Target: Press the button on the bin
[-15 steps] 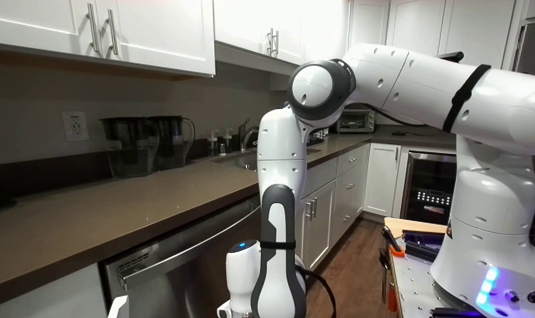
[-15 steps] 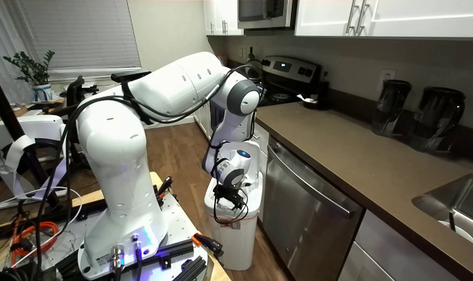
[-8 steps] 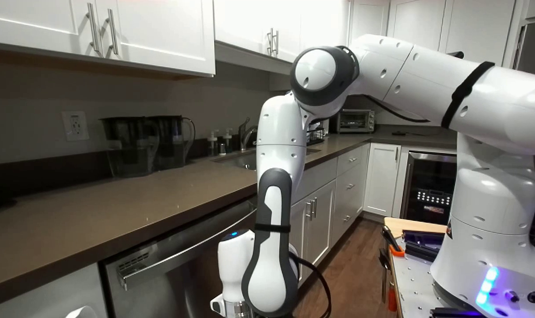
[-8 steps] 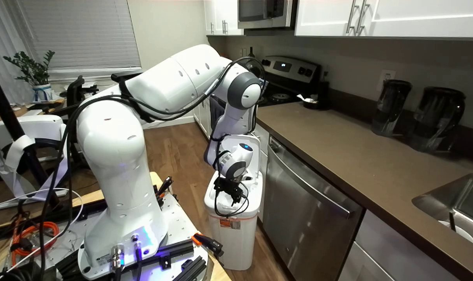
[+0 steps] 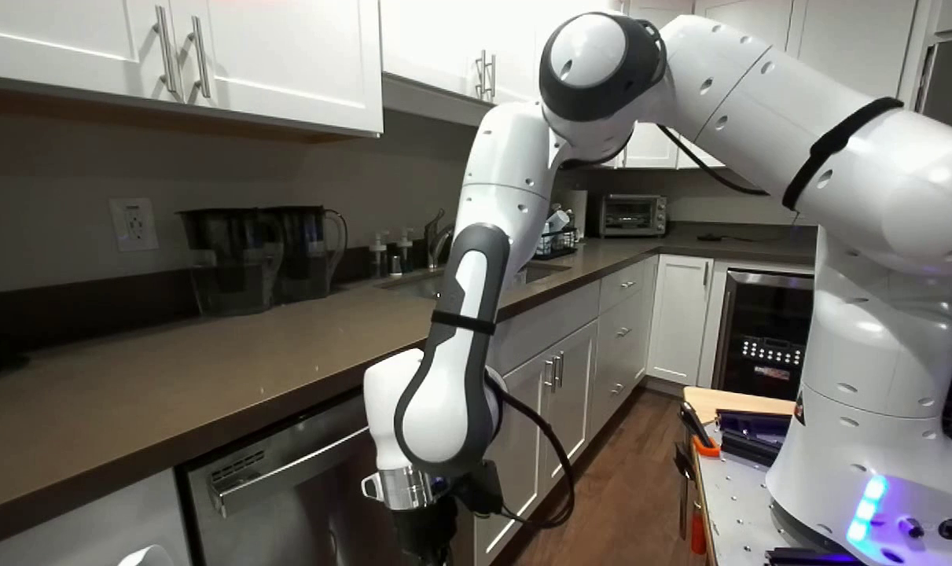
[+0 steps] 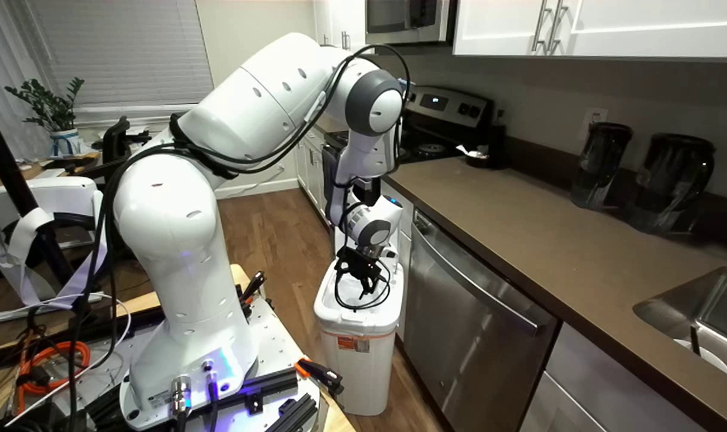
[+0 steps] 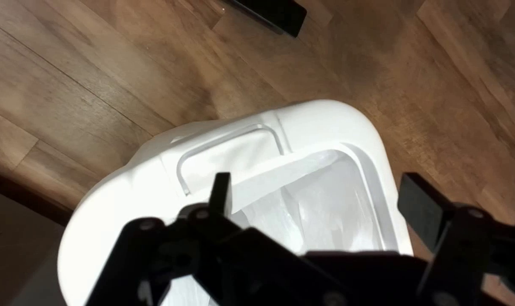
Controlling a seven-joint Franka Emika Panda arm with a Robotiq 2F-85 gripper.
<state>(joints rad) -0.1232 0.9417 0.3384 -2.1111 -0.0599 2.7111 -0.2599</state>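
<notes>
The white bin stands on the floor beside the dishwasher. The wrist view shows its rim and a pale liner bag inside its open top. A flat panel outlined by a groove lies in the rim; I cannot tell whether it is the button. The lid is mostly hidden behind the arm; a white curved edge, seemingly the lid, shows at the bottom left of an exterior view. My gripper is open and empty above the bin, its fingers wide apart; it also shows in an exterior view.
The steel dishwasher and brown countertop run alongside the bin. The robot's table with black tools stands close in front. Two pitchers stand on the counter. A black bar shows at the top of the wrist view.
My arm and gripper have risen away from the bin's top, and the wrist has tilted. Between the two earlier moments, the lid swung farther back. The gripper is now more visible in an exterior view.
</notes>
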